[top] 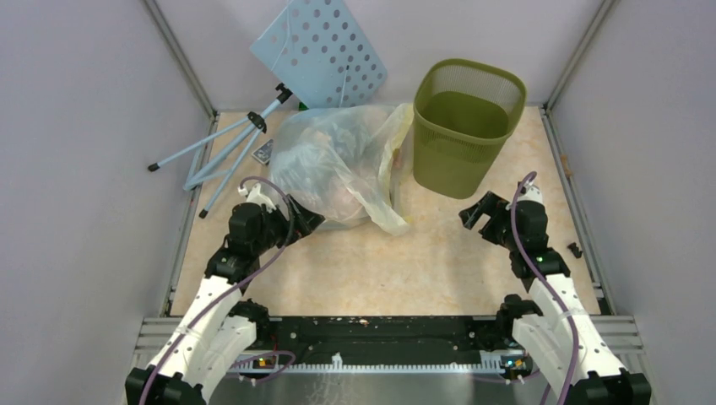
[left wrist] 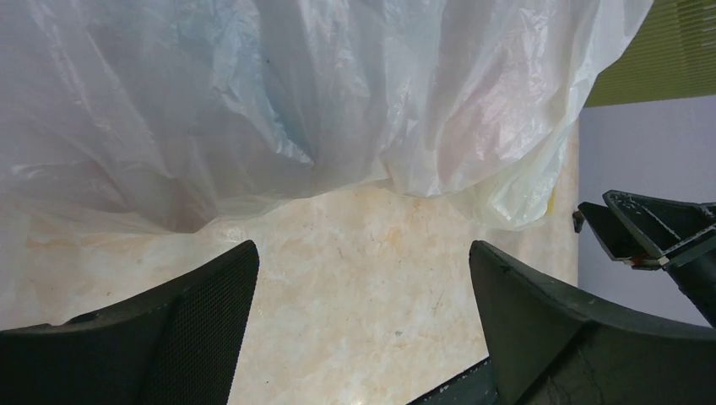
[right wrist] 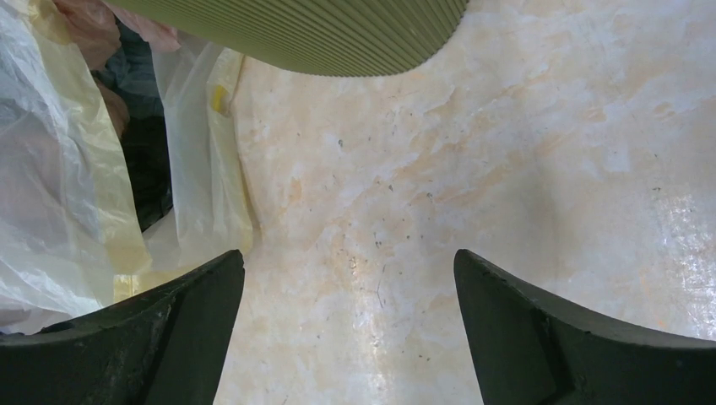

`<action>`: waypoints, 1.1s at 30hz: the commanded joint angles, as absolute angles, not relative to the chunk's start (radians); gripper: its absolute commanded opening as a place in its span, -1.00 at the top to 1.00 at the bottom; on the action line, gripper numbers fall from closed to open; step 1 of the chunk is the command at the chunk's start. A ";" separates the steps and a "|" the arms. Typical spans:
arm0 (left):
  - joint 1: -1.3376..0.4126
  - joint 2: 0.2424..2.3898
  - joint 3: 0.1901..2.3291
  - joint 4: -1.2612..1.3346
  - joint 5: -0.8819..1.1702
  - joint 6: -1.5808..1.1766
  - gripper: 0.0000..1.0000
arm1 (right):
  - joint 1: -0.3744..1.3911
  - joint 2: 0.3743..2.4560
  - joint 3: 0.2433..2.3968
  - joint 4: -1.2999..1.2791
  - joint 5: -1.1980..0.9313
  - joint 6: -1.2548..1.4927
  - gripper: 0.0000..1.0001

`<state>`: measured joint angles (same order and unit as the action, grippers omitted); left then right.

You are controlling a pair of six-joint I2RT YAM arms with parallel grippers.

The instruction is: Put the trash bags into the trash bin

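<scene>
barely started. heap of bags [top: 338, 164] on table [top: 405, 261], right beside bin [top: 456, 160], none inside. left gripper [top: 308, 221] wide open at heap's edge, right gripper [top: 477, 221] wide open near bin, both empty. to do: grab, lift, drop in.

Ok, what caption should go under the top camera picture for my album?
Left arm and right arm, fingers open, beside trash bags and green trash bin.

The table [top: 422, 253] is viewed from high above its near edge. Both wrist views are taken low and close to it; the trash bags [top: 338, 160] are shared by all.
</scene>
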<state>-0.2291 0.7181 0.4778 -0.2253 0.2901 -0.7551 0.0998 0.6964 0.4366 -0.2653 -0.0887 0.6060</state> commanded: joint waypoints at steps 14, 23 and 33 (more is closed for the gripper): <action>-0.179 0.831 0.322 0.063 0.044 -0.851 -0.97 | 0.095 0.744 0.504 -0.179 -0.228 0.547 -0.86; 0.146 1.313 0.530 0.353 0.098 -0.874 -0.97 | 0.095 0.751 0.538 -0.179 -0.244 0.524 -0.86; 0.187 1.313 0.693 0.163 0.215 -0.855 -0.97 | 0.095 0.762 0.552 -0.090 -0.210 0.539 -0.86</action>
<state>0.2039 1.4315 0.6891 0.2131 0.1429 -0.8429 0.0998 0.7418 0.4938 -0.1936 -0.2272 0.5323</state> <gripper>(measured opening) 0.987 0.931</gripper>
